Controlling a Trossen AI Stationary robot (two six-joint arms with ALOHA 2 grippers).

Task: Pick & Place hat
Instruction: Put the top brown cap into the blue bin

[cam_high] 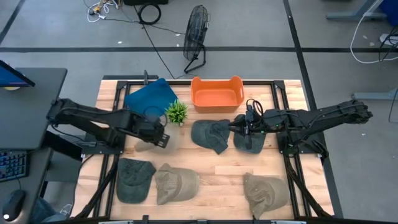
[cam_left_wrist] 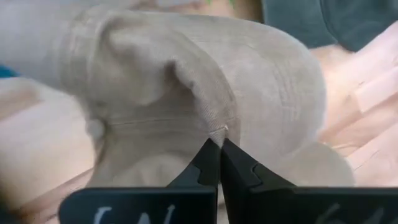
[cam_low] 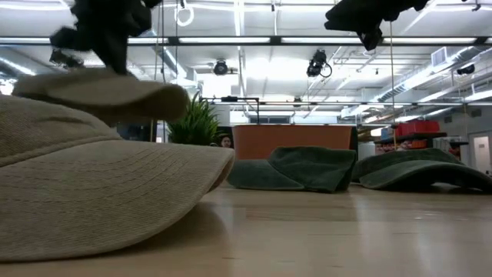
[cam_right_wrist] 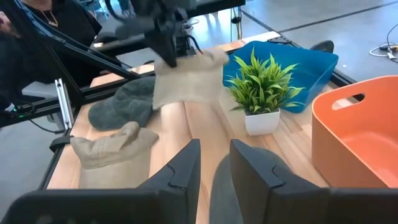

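Note:
My left gripper (cam_high: pixel 160 137) is shut on a beige hat (cam_high: pixel 145 145) at the table's left middle. The hat also shows in the right wrist view (cam_right_wrist: pixel 186 82) and in the low view (cam_low: pixel 108 91), hanging above the table. My right gripper (cam_high: pixel 245 127) is open and empty, high above two dark green hats (cam_high: pixel 210 135) (cam_high: pixel 250 140) that lie on the table right of centre. One of them shows between its fingers in the right wrist view (cam_right_wrist: pixel 219 186), far below. An orange bin (cam_high: pixel 216 93) stands at the far middle. My left gripper pinches a raised fold of the beige hat's crown cloth (cam_left_wrist: pixel 217 129) between its two shut fingers (cam_left_wrist: pixel 205 165). The fingers come from above, pointing down. The hat hangs below them, spread out and lifted clear of the table (cam_right_wrist: pixel 186 82).
A blue bin (cam_high: pixel 151 96) and a small potted plant (cam_high: pixel 176 113) stand at the far left. A dark green hat (cam_high: pixel 134 180), a beige hat (cam_high: pixel 176 183) and an olive hat (cam_high: pixel 266 191) lie along the near edge. A person sits beyond the table (cam_right_wrist: pixel 37 25).

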